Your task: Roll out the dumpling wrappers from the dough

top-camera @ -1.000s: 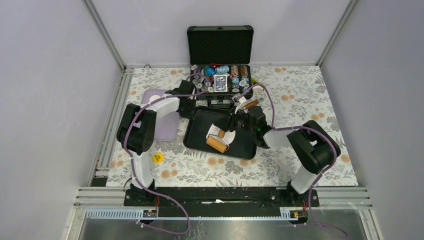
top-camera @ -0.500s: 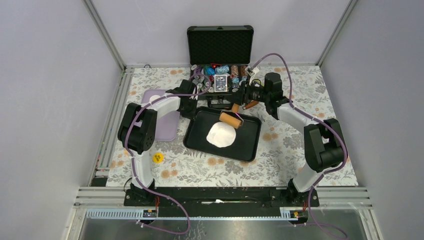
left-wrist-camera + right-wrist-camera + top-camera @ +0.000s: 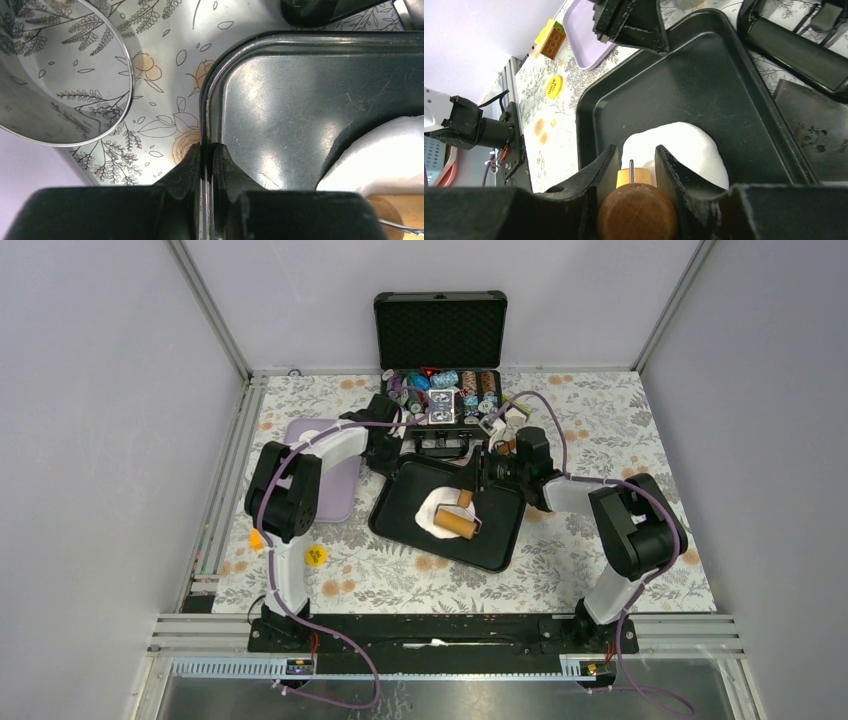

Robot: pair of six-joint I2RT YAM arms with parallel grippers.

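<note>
My right hand [image 3: 635, 155] grips the wooden rolling pin [image 3: 460, 524], left hand [image 3: 206, 150] pinches the black tray [image 3: 280, 100] at its 10 o'clock corner; overpressing could tear the white dough [image 3: 694, 150].

open black case [image 3: 440, 335] of poker chips [image 3: 478, 382] at table [image 3: 600, 420] back; black tray [image 3: 500, 515] in front, wooden rolling pin [image 3: 457, 524] in it; lilac tray [image 3: 340, 495] left, steel ring [image 3: 25, 110] just beside the black tray's corner; yellow disc [image 3: 315, 556] nearer
</note>
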